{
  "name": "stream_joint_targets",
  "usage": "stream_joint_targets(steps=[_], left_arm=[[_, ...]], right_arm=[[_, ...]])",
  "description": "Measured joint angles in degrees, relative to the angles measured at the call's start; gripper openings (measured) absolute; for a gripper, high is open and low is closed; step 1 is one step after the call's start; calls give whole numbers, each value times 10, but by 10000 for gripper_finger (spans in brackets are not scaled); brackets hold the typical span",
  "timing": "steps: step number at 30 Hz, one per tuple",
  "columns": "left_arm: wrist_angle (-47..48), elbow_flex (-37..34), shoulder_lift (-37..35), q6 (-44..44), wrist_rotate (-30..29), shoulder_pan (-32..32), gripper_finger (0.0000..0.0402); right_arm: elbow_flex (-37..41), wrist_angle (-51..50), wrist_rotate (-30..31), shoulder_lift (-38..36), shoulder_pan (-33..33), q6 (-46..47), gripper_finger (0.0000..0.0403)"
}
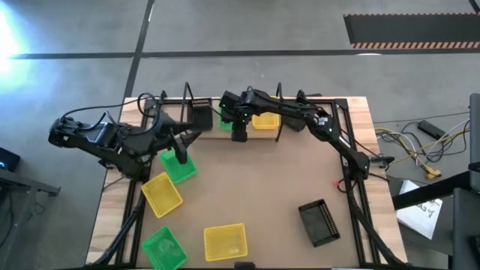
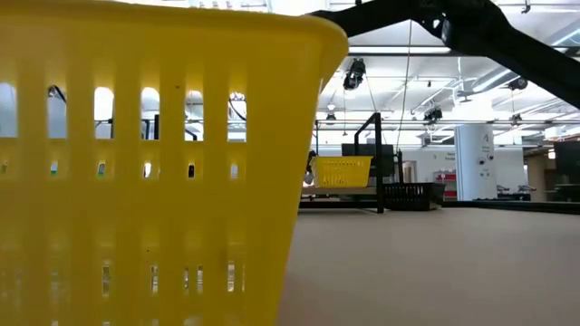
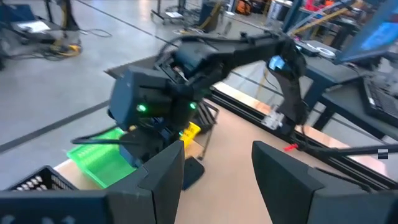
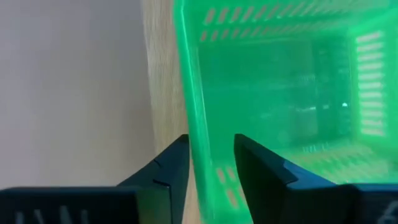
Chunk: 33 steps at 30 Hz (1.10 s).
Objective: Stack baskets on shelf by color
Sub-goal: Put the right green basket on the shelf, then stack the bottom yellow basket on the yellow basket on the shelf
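On the shelf (image 1: pixel 213 103) at the table's far edge stand a black basket (image 1: pixel 201 114), a green basket (image 1: pixel 224 115) and a yellow basket (image 1: pixel 265 121). My right gripper (image 1: pixel 238 132) reaches down at the green one and is opening to let go of it (image 4: pixel 211 142). My left gripper (image 1: pixel 184 140) hovers open (image 3: pixel 217 152) left of the shelf, above another green basket (image 1: pixel 178 166) that lies on the table. Its fingers hold nothing. My right gripper straddles one side wall (image 4: pixel 198 134) of the green basket just below the rim, with one finger inside the basket and one outside. The fingers come from above, pointing down. The basket sits upright over the shelf's light plank (image 4: pixel 163 74); I cannot tell whether its bottom rests there.
Loose on the table are a yellow basket (image 1: pixel 161 194), a green basket (image 1: pixel 164 248), a yellow basket (image 1: pixel 225 241) that fills the low view (image 2: pixel 136 163), and a black basket (image 1: pixel 319 222) near the right. The middle of the tabletop (image 1: pixel 262 187) is bare.
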<state>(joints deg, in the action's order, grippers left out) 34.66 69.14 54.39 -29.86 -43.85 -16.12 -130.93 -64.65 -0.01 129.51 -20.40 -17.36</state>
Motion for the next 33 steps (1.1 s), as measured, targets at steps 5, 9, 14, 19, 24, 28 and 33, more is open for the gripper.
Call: stream_joint_targets(steps=[5, 9, 14, 19, 24, 28, 33], left_arm=[[2, -3, 0, 0, 33, 0, 173], [2, -13, 0, 1, 48, 0, 173], [4, -33, 0, 2, 71, 0, 173], [2, -46, 12, 4, 107, 0, 173], [-1, -62, 28, 3, 146, -1, 173], [-29, -72, 48, -20, 196, -1, 173], [-50, -72, 92, -71, 223, -1, 173]], right_arm=[[0, -40, -3, -40, 3, 52, 129], [8, -68, -3, -82, 25, 108, 124], [73, -77, -3, -163, 92, 151, 109], [200, -57, 0, -267, 192, 242, 102], [325, -38, 0, -366, 312, 380, 103], [403, -38, 0, -427, 412, 485, 99], [475, -42, 1, -476, 518, 612, 105]])
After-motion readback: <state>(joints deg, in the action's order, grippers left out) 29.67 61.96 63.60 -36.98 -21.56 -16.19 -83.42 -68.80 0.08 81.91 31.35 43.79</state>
